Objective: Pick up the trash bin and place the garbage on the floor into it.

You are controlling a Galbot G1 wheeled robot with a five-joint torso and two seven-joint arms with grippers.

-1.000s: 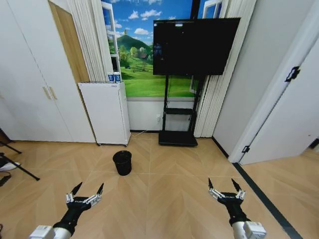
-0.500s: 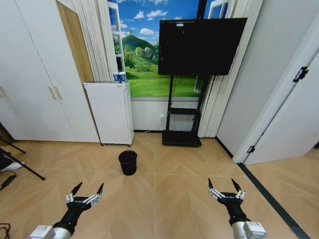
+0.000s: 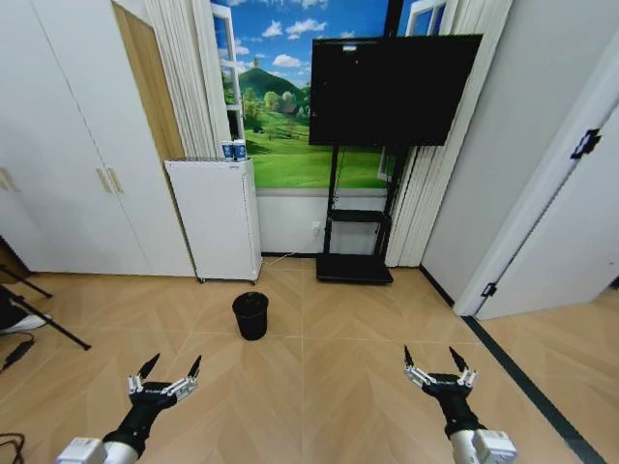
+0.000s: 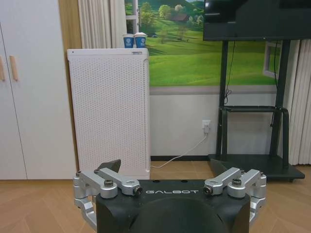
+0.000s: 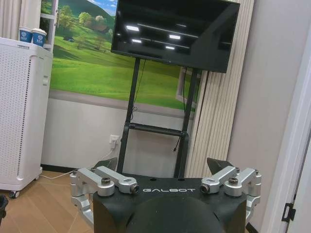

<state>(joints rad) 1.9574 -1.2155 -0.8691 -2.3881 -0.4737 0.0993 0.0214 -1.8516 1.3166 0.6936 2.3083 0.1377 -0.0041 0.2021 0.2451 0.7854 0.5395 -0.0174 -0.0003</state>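
The trash bin [image 3: 250, 315] is standing upright on the floor [image 3: 329, 387], out in the open in front of the white perforated appliance [image 3: 214, 218], and apart from it. The bin is sitting well ahead of both arms, nearer the left one. The left pincer [image 3: 170, 372] is hovering high over the floor at the near left in the head view, fingers spread wide and grasping nothing; the left wrist view is showing the same, with the two fingers [image 4: 108, 166] splayed to either side above the black wrist housing. The right pincer [image 3: 429, 365] is hovering at the near right at matching height, likewise released and empty, its finger tips [image 5: 218, 165] standing apart in the right wrist view. Two blue-and-white cups [image 3: 233, 150] are sitting side by side on top of the appliance, near its right end. To the right of the appliance a black TV [image 3: 387, 89] is sitting on a black stand [image 3: 354, 242] against a wall with a green landscape mural [image 3: 280, 116]. White cupboard doors [image 3: 68, 155] are filling the left wall; a white door [image 3: 571, 222] is running along the right. A dark border strip [image 3: 532, 396] is crossing the floor on the right side. No litter can be made out on the floor from here.
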